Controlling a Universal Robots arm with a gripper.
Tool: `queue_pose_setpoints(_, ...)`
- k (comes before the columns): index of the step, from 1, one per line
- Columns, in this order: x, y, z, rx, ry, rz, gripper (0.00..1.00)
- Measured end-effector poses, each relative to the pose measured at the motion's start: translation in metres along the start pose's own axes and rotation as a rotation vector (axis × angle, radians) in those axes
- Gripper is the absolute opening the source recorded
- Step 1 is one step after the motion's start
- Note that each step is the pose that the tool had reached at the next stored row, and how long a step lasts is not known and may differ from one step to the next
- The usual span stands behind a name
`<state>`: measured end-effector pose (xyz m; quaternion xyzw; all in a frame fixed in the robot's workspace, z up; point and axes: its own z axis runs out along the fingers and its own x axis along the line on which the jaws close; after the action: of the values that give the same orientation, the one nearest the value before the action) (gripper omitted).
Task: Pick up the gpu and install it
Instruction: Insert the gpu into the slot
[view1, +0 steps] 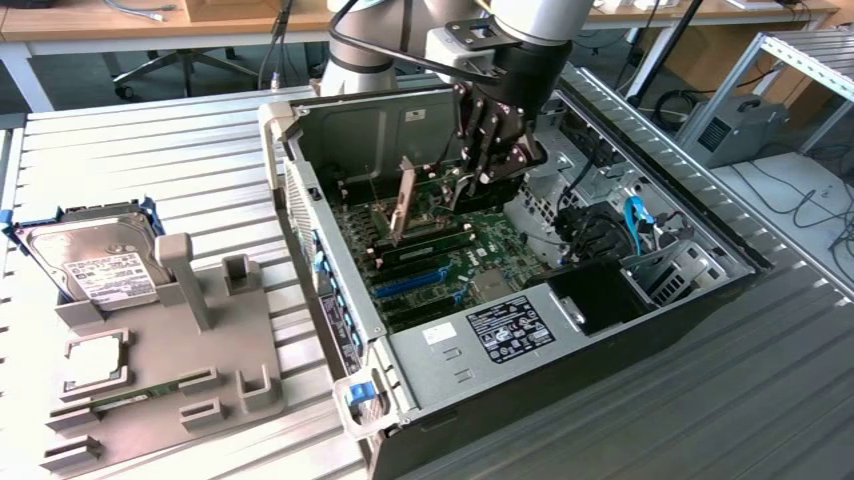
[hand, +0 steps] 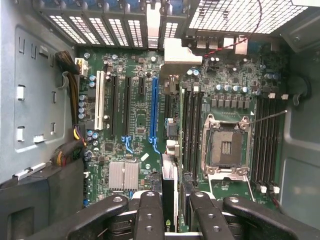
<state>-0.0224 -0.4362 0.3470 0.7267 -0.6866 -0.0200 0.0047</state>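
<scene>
End effector (view1: 497, 165) is lowered into the open computer case (view1: 694, 290), fingers clamped on the gpu (hand: 169, 192). Card is held on edge between the fingers (hand: 150, 215), hanging straight below them over the motherboard (hand: 140, 125). It looks not yet seated; contact with any slot cannot be told.

Handling, judged: thin stiff board, light, but fragile. Surface parts and the edge connector would not take knocks or twisting. A hold on the bare long edges, near the middle, as now, looks safest. The smooth black face may slip under a loose hold.

Exterior view: gives the arm's plunge into the case, and a grey fixture (view1: 200, 380) on the table (view1: 147, 160) well off to the side of the end effector, carrying a hard drive (view1: 96, 255).

Wrist view: looks past the fingers at the board below, with the blue slot (hand: 153, 107) and black slots beside it, plus the empty CPU socket (hand: 226, 145).
</scene>
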Motion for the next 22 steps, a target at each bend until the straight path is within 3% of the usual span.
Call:
queue_pose_setpoints(5,0.0000,0.0000,0.0000,-0.0001,-0.0016,-0.004,0.26)
queue_pose_setpoints(8,0.0000,0.0000,0.0000,0.0011,-0.0131,0.016,0.26)
queue_pose_setpoints(13,0.0004,0.0000,0.0002,0.0023,-0.0177,0.049,0.26)
queue_pose_setpoints(16,0.0008,0.0001,0.0002,0.0030,-0.0311,0.058,0.26)
queue_pose_setpoints(22,0.0008,0.0000,0.0004,0.0040,-0.0333,0.083,0.26)
